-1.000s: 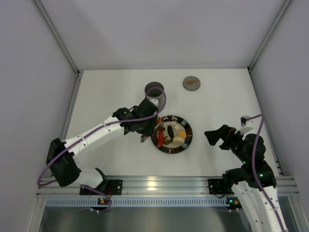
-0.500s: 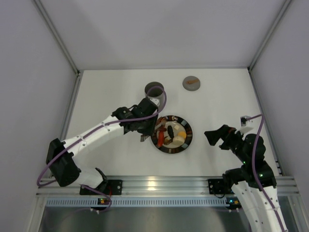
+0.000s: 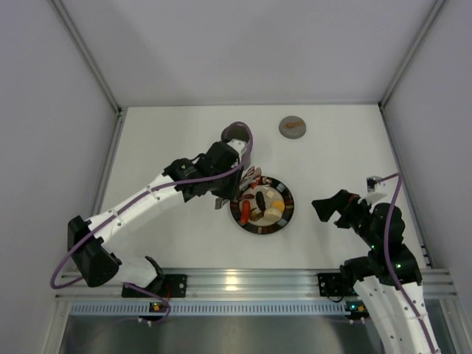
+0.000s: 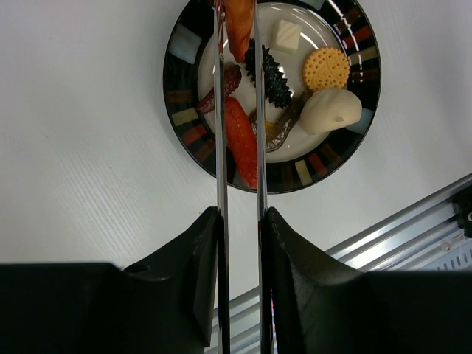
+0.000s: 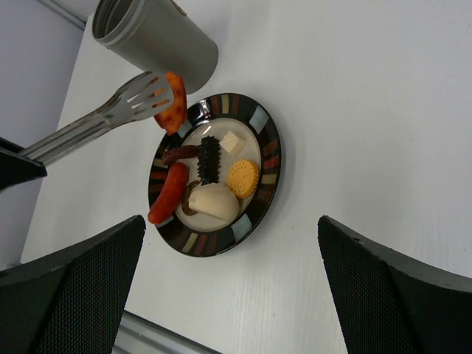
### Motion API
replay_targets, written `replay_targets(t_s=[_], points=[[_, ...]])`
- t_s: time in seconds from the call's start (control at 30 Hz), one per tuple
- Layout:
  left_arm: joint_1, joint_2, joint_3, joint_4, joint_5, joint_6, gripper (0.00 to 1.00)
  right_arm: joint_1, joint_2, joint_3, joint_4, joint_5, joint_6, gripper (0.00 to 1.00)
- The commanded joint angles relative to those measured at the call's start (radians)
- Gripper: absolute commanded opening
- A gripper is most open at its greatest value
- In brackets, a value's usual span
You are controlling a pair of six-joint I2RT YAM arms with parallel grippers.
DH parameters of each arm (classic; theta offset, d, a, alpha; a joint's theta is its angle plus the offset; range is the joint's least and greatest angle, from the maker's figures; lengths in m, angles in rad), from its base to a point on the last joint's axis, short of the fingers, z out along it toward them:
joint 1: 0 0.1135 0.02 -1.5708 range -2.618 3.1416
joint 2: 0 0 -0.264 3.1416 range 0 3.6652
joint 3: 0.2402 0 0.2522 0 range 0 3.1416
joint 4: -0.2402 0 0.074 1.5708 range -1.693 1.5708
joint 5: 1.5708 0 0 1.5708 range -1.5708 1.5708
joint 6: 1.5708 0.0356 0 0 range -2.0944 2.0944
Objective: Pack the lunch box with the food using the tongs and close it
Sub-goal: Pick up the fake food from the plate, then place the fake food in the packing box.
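1. Lunch box (image 5: pixel 155 37): the dark-grey canister stands upright on the white table (image 3: pixel 332 147) with its mouth uncovered, just beyond the far-left rim of the striped plate (image 5: pixel 262 129).
2. Tongs (image 5: pixel 96 125): the two silver arms run between the fingers of the left gripper (image 4: pixel 240 225), which is squeezed narrow on them. The slotted tips pinch an orange food piece (image 5: pixel 173 103).
3. This orange piece is at the plate's rim on the canister side. It seems to hang clear of the plate, though the angle leaves that unsure.
4. Lying on the plate are a red sausage-shaped piece (image 5: pixel 166 195), a black spiky piece (image 5: pixel 209 158), a round cracker (image 5: pixel 242 177), a cream cube (image 5: pixel 232 141), a pale rounded piece (image 5: pixel 214 200) and a dark reddish piece (image 5: pixel 181 153).
5. Right gripper (image 3: pixel 327 209): the jaws are spread wide and hold nothing. It is to the right of the plate, apart from it.
6. Grey lid (image 3: pixel 293 126): it lies flat on the table, orange mark up, to the right of the canister and apart from it.
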Motion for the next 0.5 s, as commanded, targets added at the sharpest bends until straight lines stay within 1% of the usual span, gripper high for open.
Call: replay_targets(t_s=[0.0, 0.2, 0.33, 0.4, 0.43, 0.47], points=[[-0.005, -0.048, 0.082, 0.018, -0.016, 0.022, 0.2, -0.011, 0.008, 0.039, 0.003, 0.002, -0.003, 0.99], [-0.003, -0.042, 0.196, -0.028, -0.094, 0.031, 0.2, -0.011, 0.005, 0.034, 0.002, 0.001, -0.001, 0.99], [0.003, -0.022, 0.313, -0.077, -0.172, 0.03, 0.21, -0.011, 0.001, 0.031, 0.003, -0.001, 0.0, 1.0], [0.018, -0.004, 0.401, -0.103, -0.204, 0.025, 0.22, -0.011, 0.001, 0.03, 0.003, -0.001, 0.0, 1.0], [0.026, 0.004, 0.402, -0.112, -0.209, 0.022, 0.22, -0.011, 0.001, 0.028, 0.003, -0.001, 0.0, 1.0], [0.035, 0.013, 0.44, -0.12, -0.212, 0.021, 0.22, -0.011, 0.0, 0.028, 0.002, -0.001, 0.002, 0.99]])
